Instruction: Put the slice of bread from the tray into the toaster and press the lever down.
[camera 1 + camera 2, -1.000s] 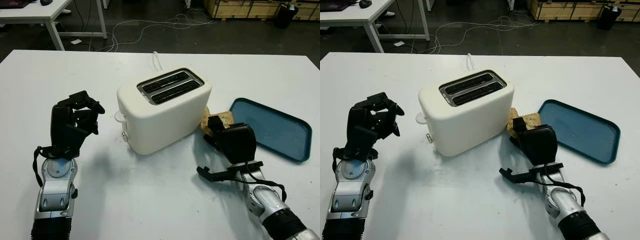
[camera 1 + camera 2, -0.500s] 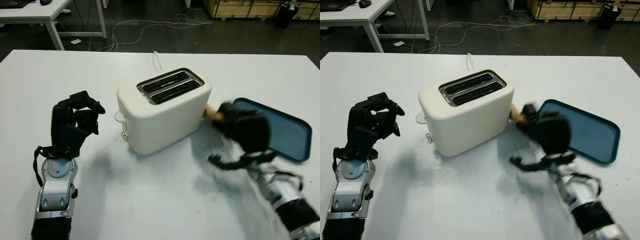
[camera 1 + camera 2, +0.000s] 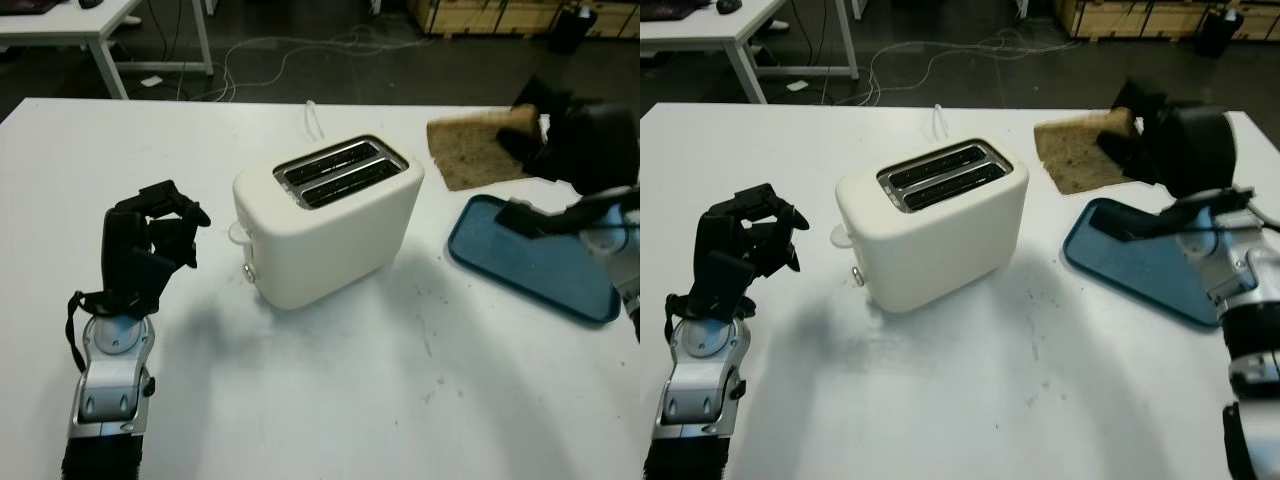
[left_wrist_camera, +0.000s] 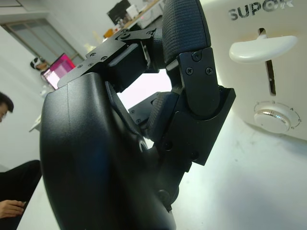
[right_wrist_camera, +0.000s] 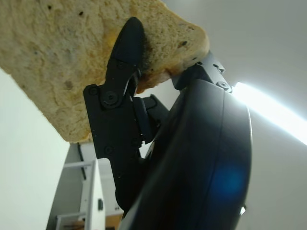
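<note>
With the bread (image 3: pixel 478 150) pinched in the right hand (image 3: pixel 560 140) above the tray (image 3: pixel 530 262), right of the toaster (image 3: pixel 328 220), turn it edge-down over a slot before lowering; the curled left hand (image 3: pixel 150 240) waits empty near the lever (image 4: pixel 261 47).

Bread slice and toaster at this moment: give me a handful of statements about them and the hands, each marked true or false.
1. The right hand holds the bread slice in the air. True.
2. The bread slice sits in a toaster slot. False: both slots are empty.
3. The blue tray has nothing on it. True.
4. The toaster's lever is pressed down. False: it is at the top of its slot.
5. The left hand grips the toaster. False: it is curled, apart from the toaster.
</note>
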Robot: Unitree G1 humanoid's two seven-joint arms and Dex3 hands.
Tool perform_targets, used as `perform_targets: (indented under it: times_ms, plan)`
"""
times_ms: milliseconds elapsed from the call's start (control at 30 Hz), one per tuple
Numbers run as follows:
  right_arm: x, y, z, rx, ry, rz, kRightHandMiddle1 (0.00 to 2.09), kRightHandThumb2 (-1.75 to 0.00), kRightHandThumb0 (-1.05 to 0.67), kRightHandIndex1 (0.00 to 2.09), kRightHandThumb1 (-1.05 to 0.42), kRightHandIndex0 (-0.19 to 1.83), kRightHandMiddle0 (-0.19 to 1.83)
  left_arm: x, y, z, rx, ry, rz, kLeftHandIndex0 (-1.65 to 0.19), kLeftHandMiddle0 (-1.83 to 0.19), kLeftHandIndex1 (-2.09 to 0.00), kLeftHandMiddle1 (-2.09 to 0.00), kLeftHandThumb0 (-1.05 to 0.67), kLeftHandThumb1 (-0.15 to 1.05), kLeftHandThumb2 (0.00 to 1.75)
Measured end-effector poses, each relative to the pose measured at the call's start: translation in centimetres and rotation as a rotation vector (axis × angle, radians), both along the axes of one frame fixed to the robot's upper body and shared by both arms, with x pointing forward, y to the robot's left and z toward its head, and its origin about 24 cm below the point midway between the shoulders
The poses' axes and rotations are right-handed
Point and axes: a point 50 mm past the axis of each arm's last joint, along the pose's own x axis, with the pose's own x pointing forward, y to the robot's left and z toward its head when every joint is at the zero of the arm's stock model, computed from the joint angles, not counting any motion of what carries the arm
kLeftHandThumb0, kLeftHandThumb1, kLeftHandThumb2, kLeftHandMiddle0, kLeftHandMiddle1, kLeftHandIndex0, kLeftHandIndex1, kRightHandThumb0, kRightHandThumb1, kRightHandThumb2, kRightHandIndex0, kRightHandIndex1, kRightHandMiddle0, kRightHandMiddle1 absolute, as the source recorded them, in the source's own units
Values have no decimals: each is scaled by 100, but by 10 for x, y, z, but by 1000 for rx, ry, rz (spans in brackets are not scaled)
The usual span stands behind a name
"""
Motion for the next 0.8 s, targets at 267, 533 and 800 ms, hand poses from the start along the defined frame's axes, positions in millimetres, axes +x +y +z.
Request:
perform_targets:
  times_ms: [267, 533, 800]
  plan:
    - [15, 5, 37, 45, 176, 177, 174, -44, -48, 175, -92, 78, 50, 0, 0, 0, 0, 0, 1, -122, -141, -142, -140, -84, 79, 63]
    - [18, 39, 110, 36, 144, 352, 175, -43, -54, 175, -92, 94, 70, 0, 0, 1, 3, 0, 2, -121, -141, -143, -140, -83, 78, 63]
    - [16, 71, 140, -4, 131, 466, 175, -45, -58, 175, -92, 106, 84, -1, 0, 1, 3, 0, 3, -121, -141, -143, -140, -83, 77, 66]
